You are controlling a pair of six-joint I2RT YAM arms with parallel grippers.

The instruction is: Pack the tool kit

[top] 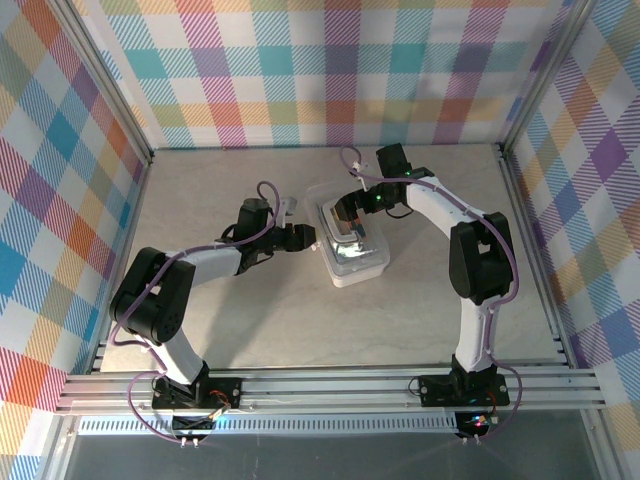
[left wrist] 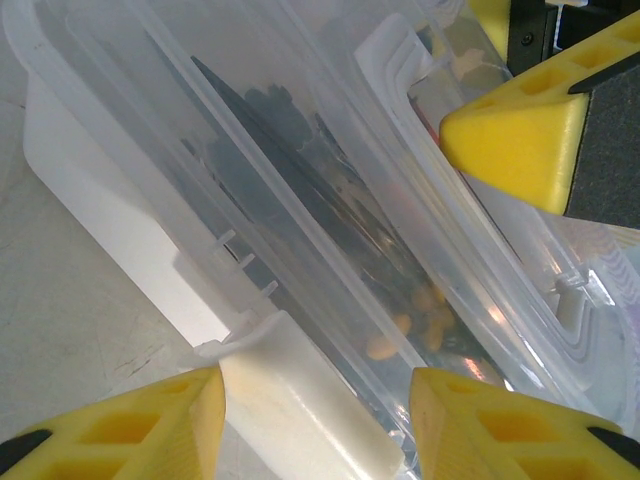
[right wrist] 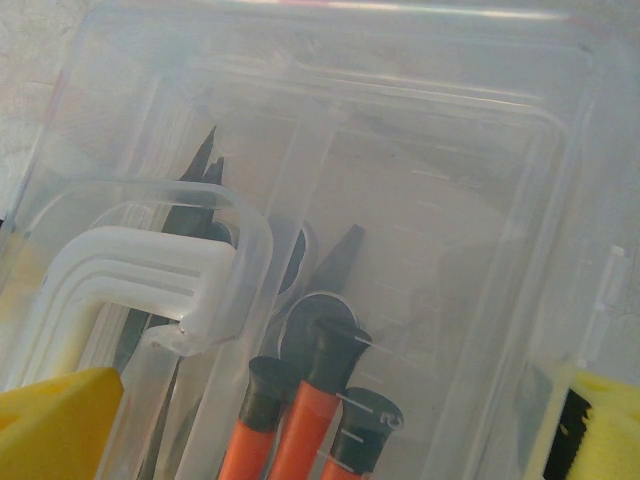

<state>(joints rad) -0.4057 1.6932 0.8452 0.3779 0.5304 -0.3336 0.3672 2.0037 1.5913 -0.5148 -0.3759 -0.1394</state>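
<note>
The tool kit's clear case (top: pixel 352 245) lies mid-table with its lid down. Through the lid I see orange-handled tools (right wrist: pixel 300 425), dark tool tips (right wrist: pixel 340 260) and the white handle (right wrist: pixel 130 275). My left gripper (top: pixel 308 238) is at the case's left side. Its jaws (left wrist: pixel 315 430) are half open around a white latch piece (left wrist: pixel 300 400) and the clear lid rim, not yet closed on them. My right gripper (top: pixel 350 208) hovers open just over the lid's far end (right wrist: pixel 330 435), and one of its yellow fingers (left wrist: pixel 520 140) shows in the left wrist view.
The case's whitish base wall (left wrist: pixel 90 190) rests on the pale tabletop (top: pixel 250 310). Checked walls with metal frame posts (top: pixel 150 155) enclose the table on three sides. A rail (top: pixel 330 385) runs along the near edge by the arm bases.
</note>
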